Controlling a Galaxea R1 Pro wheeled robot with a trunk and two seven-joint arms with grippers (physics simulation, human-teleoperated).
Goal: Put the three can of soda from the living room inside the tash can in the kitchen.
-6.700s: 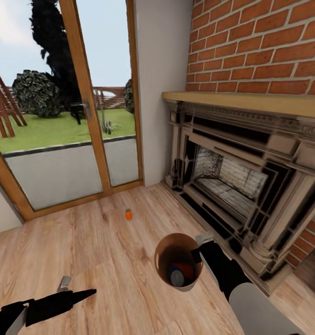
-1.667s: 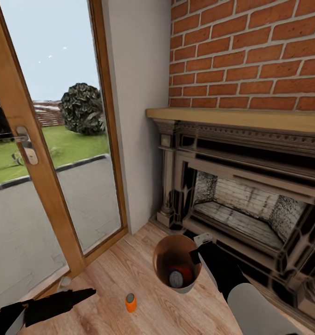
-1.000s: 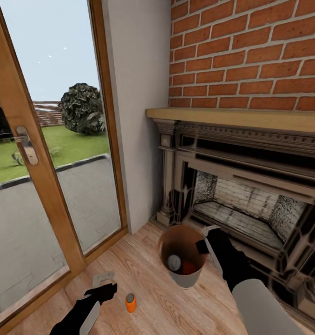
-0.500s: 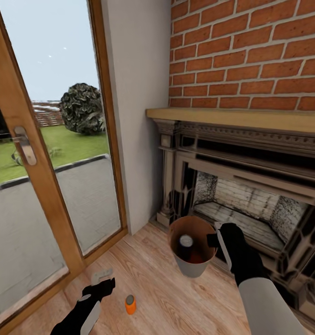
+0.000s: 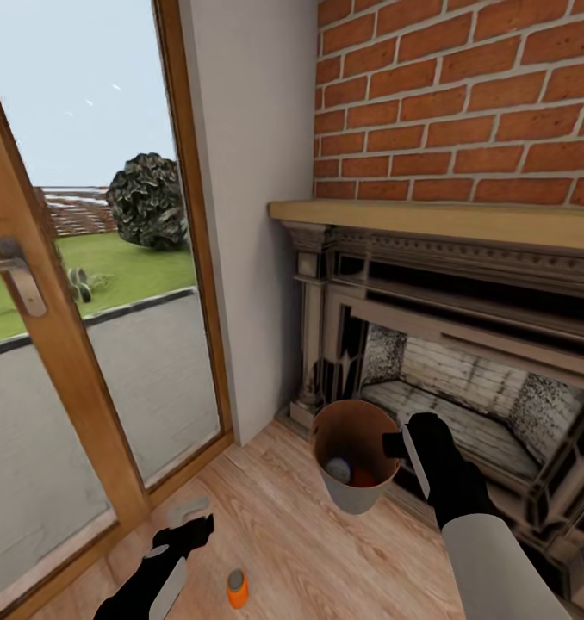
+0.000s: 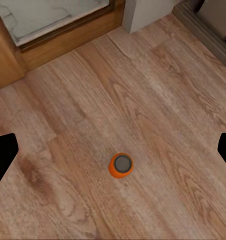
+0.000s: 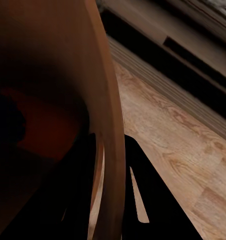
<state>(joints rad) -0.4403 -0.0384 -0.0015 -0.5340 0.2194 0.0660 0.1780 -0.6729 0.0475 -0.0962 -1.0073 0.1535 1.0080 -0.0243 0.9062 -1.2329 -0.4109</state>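
Beside the fireplace (image 5: 464, 344), the right hand (image 5: 400, 445) is clamped on the rim of the bin (image 5: 354, 499), held off the floor (image 5: 309, 551) with two cans inside; the left hand (image 5: 191, 521), fingers apart, hovers over an upright orange can (image 5: 236, 588).

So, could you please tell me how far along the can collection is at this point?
Two cans already lie inside the copper-brown round bin: a silvery-topped one and an orange one. The right gripper holds that bin by its rim, off the floor. The left gripper, open, hangs above the last orange can standing on the wood floor. Left: picking it up, binning it, then reaching the kitchen.
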